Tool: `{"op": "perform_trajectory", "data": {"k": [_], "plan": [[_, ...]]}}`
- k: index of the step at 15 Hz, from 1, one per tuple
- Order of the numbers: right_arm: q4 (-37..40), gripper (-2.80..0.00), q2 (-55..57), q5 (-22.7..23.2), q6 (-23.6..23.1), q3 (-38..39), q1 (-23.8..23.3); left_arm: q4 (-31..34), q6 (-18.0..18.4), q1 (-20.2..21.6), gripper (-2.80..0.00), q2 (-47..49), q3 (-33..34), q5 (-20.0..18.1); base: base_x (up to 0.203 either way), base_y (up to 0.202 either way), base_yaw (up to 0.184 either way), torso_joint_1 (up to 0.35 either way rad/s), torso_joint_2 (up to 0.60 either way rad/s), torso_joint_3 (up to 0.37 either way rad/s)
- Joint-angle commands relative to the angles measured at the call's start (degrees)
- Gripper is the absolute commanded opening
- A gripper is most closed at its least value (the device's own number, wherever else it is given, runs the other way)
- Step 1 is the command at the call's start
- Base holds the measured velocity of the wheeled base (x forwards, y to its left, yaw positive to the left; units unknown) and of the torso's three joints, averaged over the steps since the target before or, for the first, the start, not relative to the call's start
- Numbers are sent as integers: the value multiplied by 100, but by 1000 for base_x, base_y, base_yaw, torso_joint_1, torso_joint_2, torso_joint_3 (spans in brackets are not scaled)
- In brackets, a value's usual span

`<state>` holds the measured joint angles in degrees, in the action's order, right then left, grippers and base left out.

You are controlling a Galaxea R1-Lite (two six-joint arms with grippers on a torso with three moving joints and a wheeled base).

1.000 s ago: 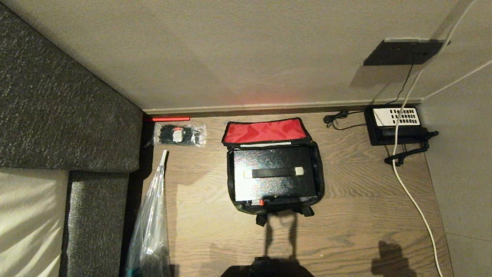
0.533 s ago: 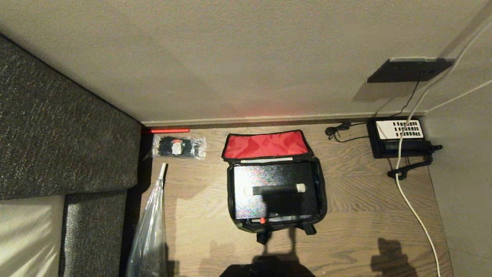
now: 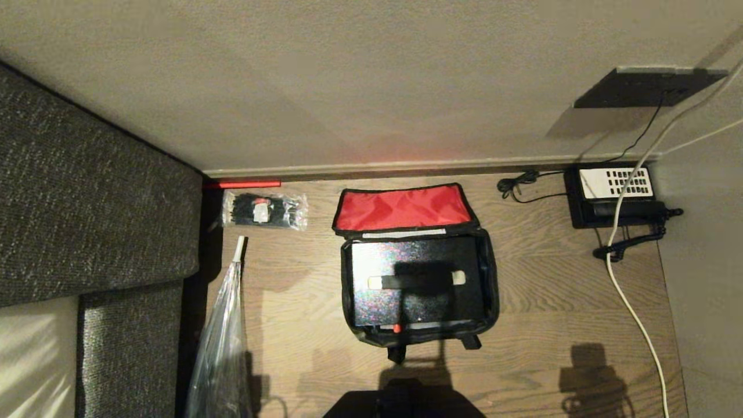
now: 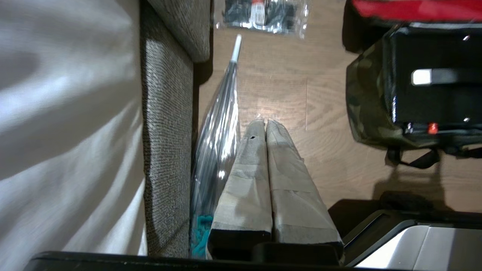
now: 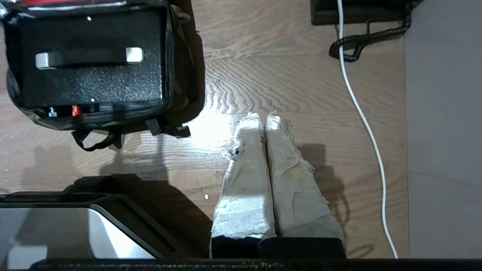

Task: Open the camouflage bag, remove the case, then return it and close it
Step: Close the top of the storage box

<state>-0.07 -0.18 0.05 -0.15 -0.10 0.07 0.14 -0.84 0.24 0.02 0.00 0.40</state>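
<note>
The camouflage bag (image 3: 492, 290) lies on the wooden floor with its red-lined lid (image 3: 403, 208) flipped back toward the wall. Inside it rests the black case (image 3: 415, 299), strap handle (image 3: 415, 281) up between two pale end tabs. The bag's green-and-black side (image 4: 363, 101) shows in the left wrist view, the case (image 5: 90, 79) in the right wrist view. My left gripper (image 4: 266, 122) hangs shut above the floor, well left of the bag, holding nothing. My right gripper (image 5: 264, 116) hangs shut to the bag's right, also empty. Neither gripper appears in the head view.
A dark sofa (image 3: 87, 203) fills the left. A clear plastic umbrella lies beside it, and a packet of black ties (image 3: 264, 210) lies near the wall. A black desk phone (image 3: 615, 196) with a white cable (image 3: 630, 313) sits at the right. My base (image 3: 403, 403) shows at the bottom.
The whole head view has shifted as the camera moved; the bag and case now sit slightly lower in the picture. Nothing on the floor has moved.
</note>
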Motion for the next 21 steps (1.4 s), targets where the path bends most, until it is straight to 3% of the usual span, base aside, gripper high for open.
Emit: {"op": "perform_trajectory", "data": {"k": [1, 19, 21], "plan": [[-1, -280, -8, 4, -3, 1, 1, 4, 1, 2, -280, -2, 18, 4, 0, 0, 0, 0, 0, -195], [-1, -280, -8, 4, -3, 1, 1, 4, 5, 2, -280, -2, 18, 4, 0, 0, 0, 2, 2, -177], [34, -280, -3, 9, -204, -4, 1, 4, 5, 2, -280, -2, 18, 4, 0, 0, 0, -1, 1, -13]]}}
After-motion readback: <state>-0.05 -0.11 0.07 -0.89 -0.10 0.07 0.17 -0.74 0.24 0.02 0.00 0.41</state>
